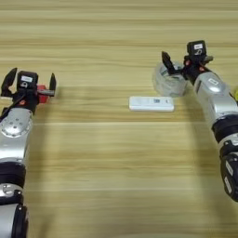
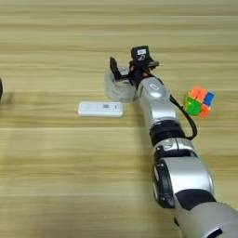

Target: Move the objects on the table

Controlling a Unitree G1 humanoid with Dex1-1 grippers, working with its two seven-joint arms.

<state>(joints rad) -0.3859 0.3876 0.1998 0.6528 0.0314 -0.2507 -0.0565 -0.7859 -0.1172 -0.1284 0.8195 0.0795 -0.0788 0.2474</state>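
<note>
Left eye view shows both arms reaching over the table (image 1: 116, 176) from the near edge. The right pincer (image 1: 183, 62) stands at the clear tape roll (image 1: 168, 81) on the far right: one black finger (image 1: 166, 62) rises over the far side of the roll, the other (image 1: 206, 59) sits off to the right, so the fingers are spread and grip nothing. Whether the left finger dips inside the ring or only stands behind it cannot be told. The roll lies just left of and slightly nearer than the pincer's middle, so a small shift left would likely bring it between the fingers.

The left pincer (image 1: 30, 82) is on the far left with its two fingers spread wide; the small red cube (image 1: 42, 93) shows between them, close to the right finger, and appears not to be pinched.

The flat white rectangular bar (image 1: 151, 103) lies free between the arms, its long axis running left to right, just near and left of the tape roll; the right arm is clearly the nearer one to it. In the right eye view, the multicoloured puzzle cube (image 2: 199, 102) rests right of the right forearm, apart from it. No blue-and-white stick can be seen.
</note>
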